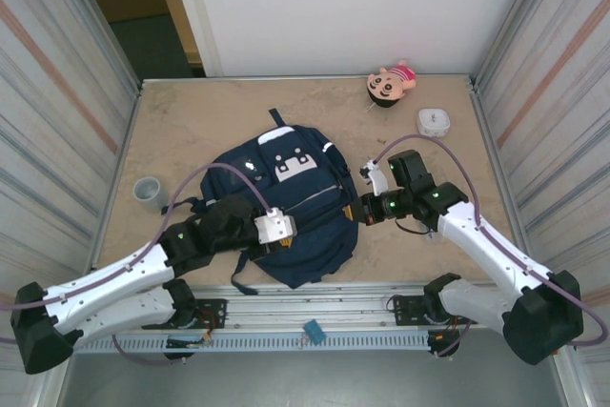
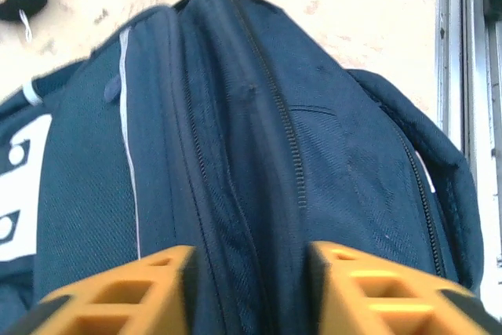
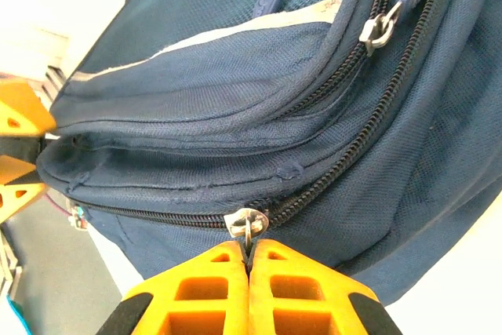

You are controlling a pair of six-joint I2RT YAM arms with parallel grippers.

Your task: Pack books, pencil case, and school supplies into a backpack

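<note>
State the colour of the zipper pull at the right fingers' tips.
Silver metal zipper pull, best in the right wrist view.

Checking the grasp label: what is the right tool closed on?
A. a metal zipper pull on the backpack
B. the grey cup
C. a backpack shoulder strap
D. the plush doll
A: in the right wrist view the right tool has its fingers pressed together on the silver zipper pull of the backpack.
</note>
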